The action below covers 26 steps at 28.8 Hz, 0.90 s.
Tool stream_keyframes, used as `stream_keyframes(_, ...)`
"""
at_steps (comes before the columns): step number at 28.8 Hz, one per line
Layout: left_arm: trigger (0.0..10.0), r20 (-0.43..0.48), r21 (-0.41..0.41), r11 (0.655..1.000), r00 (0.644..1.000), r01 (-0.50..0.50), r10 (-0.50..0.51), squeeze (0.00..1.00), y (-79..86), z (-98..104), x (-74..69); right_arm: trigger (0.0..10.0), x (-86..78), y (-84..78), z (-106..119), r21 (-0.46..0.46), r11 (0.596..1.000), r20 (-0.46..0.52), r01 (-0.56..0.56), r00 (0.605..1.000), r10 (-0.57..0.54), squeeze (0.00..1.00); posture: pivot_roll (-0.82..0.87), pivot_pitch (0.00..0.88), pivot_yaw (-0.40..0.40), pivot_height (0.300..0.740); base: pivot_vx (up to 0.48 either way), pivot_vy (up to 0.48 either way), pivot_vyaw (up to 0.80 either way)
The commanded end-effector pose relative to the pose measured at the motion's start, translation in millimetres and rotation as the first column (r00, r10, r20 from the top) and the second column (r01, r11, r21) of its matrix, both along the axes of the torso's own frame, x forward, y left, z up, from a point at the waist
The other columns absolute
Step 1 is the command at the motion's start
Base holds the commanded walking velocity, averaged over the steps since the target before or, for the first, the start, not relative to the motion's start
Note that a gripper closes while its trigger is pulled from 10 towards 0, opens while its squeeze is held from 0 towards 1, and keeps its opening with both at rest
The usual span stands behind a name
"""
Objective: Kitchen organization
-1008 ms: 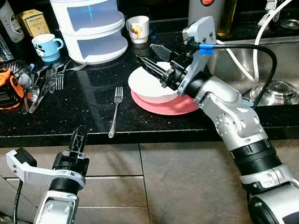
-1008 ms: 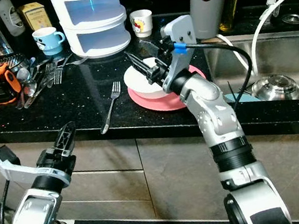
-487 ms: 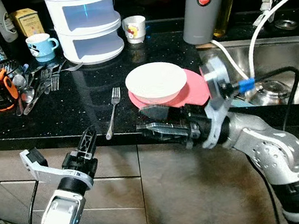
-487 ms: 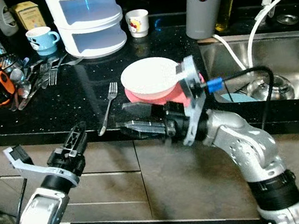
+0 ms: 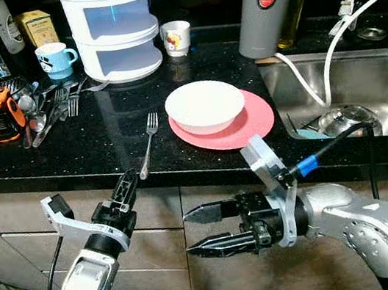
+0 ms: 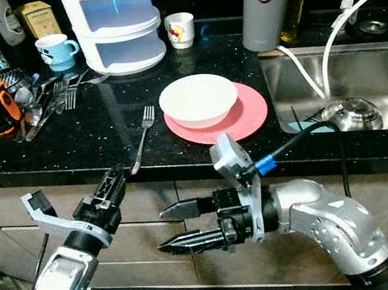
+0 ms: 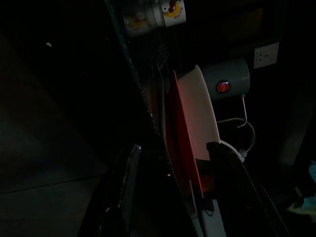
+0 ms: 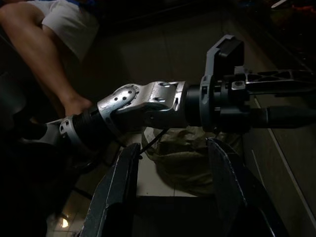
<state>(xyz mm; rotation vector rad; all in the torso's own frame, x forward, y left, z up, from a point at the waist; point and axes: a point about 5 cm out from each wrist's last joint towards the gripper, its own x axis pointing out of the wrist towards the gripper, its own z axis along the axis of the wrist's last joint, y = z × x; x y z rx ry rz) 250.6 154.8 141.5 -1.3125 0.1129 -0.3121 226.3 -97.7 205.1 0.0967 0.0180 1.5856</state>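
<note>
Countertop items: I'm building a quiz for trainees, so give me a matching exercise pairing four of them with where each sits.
Things:
1. white bowl
2. fork
3. blue mug
4. grey flask

Places:
A. back of the counter, beside the sink
B. on the pink plate
C. lying flat on the counter, left of the plate
D. back left, next to the white stacked container

Pairs: 1-B, 2-C, 3-D, 4-A
</note>
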Motion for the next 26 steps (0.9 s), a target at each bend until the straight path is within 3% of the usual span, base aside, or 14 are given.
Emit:
stream_keyframes(1, 10.0, -0.020, -0.042, 0.999, 0.999, 0.028, -0.029, 0.00, -9.5, -5, -0.6, 10.0, -3.6, 1.5, -3, -0.034, 0.999, -0.008, -0.011, 1.000, 0.011, 0.00, 0.07, 0.000, -0.018, 0.740, 0.000, 0.000, 0.00)
stream_keyframes(16, 10.0, -0.021, -0.041, 0.996, 0.996, 0.083, -0.084, 0.00, -16.4, -4, 5.9, 10.0, -5.5, 4.2, -3, -0.052, 0.999, 0.011, -0.008, 1.000, 0.009, 0.00, 0.06, 0.000, -0.010, 0.740, 0.000, 0.000, 0.00)
stream_keyframes(21, 10.0, -0.017, -0.042, 0.995, 0.995, 0.094, -0.094, 0.00, -18.8, -2, 7.2, 10.0, -5.9, 3.9, -9, -0.109, 0.994, 0.027, 0.004, 1.000, -0.001, 0.00, 0.05, 0.000, -0.007, 0.740, 0.000, 0.000, 0.00)
stream_keyframes(26, 10.0, -0.013, -0.042, 0.994, 0.995, 0.098, -0.098, 0.00, -20.0, 0, 8.6, 10.0, 4.0, -1.9, -17, -0.183, 0.977, 0.075, 0.108, 0.993, -0.096, 0.00, 0.05, 0.000, -0.005, 0.740, 0.000, 0.000, 0.00)
